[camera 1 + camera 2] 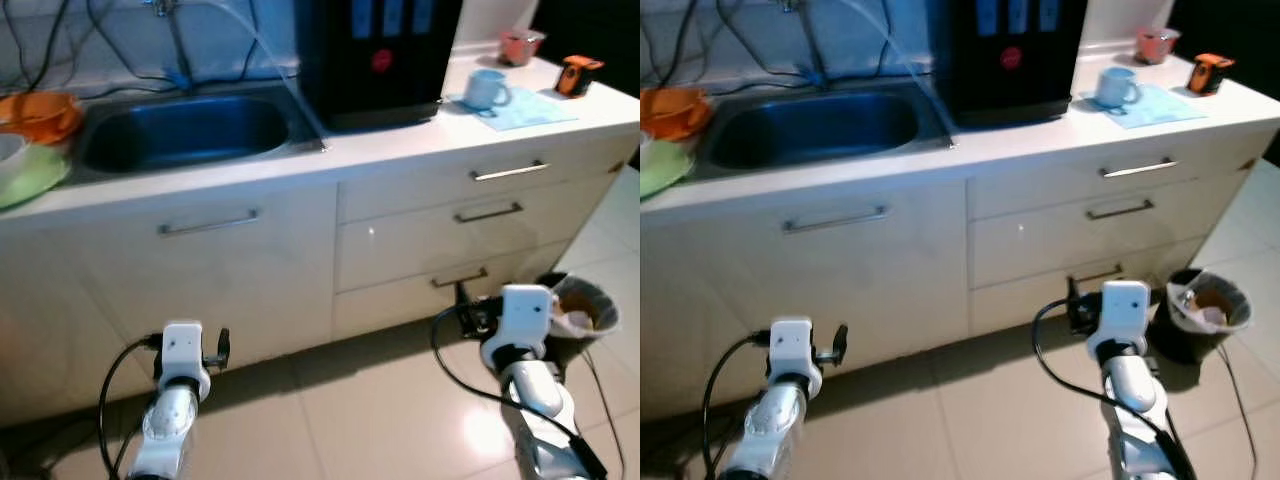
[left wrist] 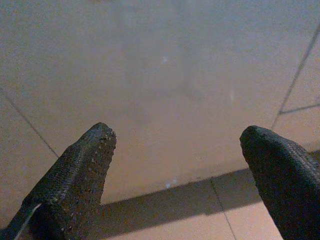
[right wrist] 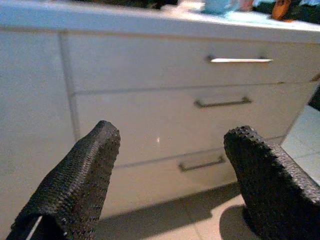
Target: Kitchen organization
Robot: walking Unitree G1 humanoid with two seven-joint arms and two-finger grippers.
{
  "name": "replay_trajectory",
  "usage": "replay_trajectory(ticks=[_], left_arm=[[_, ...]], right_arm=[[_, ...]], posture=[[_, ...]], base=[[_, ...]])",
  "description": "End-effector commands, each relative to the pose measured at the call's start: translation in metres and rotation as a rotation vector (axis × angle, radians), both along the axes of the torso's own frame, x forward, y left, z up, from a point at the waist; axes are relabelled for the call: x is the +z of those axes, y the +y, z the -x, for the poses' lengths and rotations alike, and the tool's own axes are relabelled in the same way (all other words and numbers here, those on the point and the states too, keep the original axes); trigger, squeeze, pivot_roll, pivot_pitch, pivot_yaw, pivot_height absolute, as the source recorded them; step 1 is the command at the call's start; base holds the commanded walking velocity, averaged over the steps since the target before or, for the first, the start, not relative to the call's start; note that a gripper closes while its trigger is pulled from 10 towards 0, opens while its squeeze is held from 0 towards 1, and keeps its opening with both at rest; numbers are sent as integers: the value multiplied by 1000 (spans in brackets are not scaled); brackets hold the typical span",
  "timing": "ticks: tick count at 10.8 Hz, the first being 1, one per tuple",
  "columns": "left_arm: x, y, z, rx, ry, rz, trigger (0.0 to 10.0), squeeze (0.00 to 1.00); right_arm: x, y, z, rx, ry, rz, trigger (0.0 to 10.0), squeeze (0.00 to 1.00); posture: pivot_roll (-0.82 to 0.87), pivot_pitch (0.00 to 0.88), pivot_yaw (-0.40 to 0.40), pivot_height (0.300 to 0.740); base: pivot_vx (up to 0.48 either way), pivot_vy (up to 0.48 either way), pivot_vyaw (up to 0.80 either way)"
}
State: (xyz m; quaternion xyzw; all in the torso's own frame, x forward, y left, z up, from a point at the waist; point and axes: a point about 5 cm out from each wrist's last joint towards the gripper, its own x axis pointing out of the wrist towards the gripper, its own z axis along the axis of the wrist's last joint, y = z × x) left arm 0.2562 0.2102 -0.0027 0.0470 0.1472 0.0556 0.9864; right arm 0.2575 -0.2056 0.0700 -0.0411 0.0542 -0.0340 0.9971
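A humanoid robot stands before a kitchen surface (image 1: 400, 150), both arms low over the tiled floor and neither holding anything. The left claw (image 2: 180, 165) has its fingers spread wide and empty, facing a plain cabinet door with floor tile below. The right claw (image 3: 170, 170) is likewise parted and empty, looking along its fingers at a stack of three drawers, the top drawer handle (image 3: 240, 60) catching the light.

The things to be put in order sit far above both claws: a pale blue mug (image 1: 486, 89) on a light blue mat (image 1: 520, 108) toward the right end, a pink cup (image 1: 520, 45) and a small orange object (image 1: 577, 75) beyond it, a tall black appliance (image 1: 380, 55) at centre, and a sink (image 1: 185, 130) to its left with an orange bowl (image 1: 38, 113) and green plate (image 1: 30, 172) at the far left. A bin (image 1: 580, 315) stands on the floor at right.

The mug lies up and slightly right of the right claw, making that arm the nearer; any reach would have to rise well above the drawer fronts first.
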Motion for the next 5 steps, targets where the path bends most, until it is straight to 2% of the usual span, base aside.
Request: replay_trajectory(ticks=[1,2,3,5], left_arm=[[-2,5,3,2,2,-7,10000,0],[0,4,2,-13,-25,2,10000,0],[5,2,0,-19,-55,-4,10000,0],[13,-1,-4,-21,-116,-4,10000,0]], right_arm=[[7,4,-4,16,-28,-1,10000,0],[8,5,-4,25,-33,5,10000,0],[8,5,-4,24,-34,3,10000,0],[8,7,-4,32,-39,4,10000,0]], posture=[[-55,0,5,740],[-56,0,5,740],[-56,0,4,740],[-56,0,5,740]], base=[[0,0,0],[0,0,0],[0,0,400],[0,0,659]])
